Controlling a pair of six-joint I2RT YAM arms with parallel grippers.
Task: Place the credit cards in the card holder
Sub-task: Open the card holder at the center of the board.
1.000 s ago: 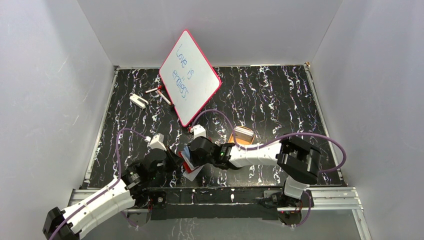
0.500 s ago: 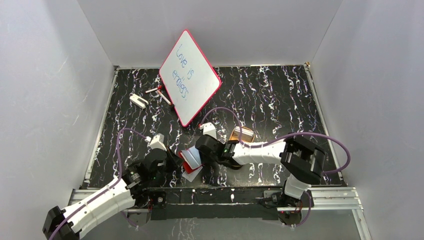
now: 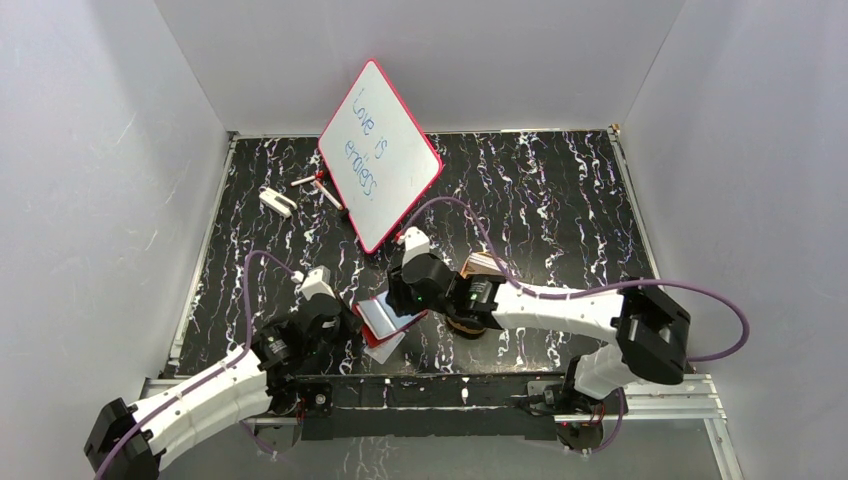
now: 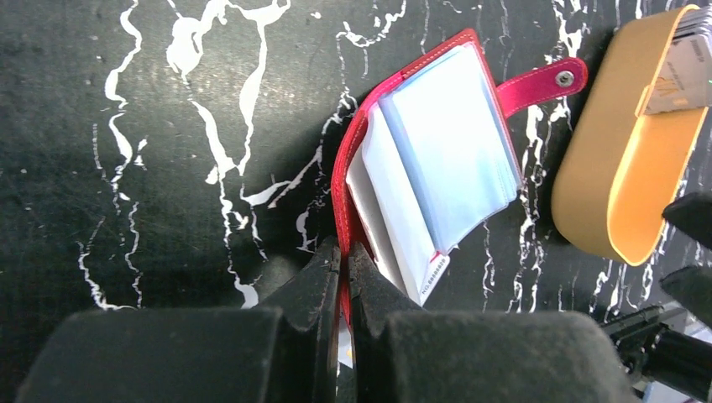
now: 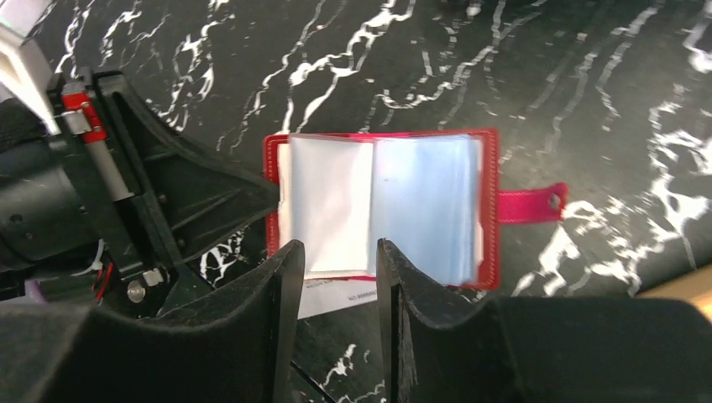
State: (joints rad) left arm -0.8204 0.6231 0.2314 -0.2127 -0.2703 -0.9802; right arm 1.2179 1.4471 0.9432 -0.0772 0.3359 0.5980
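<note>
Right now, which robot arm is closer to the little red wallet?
Left. The left end effector pinches the card holder's edge; the right end effector hovers open above it.

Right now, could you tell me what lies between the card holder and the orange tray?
Left wrist view: only bare table, plus the card holder's own snap tab.
</note>
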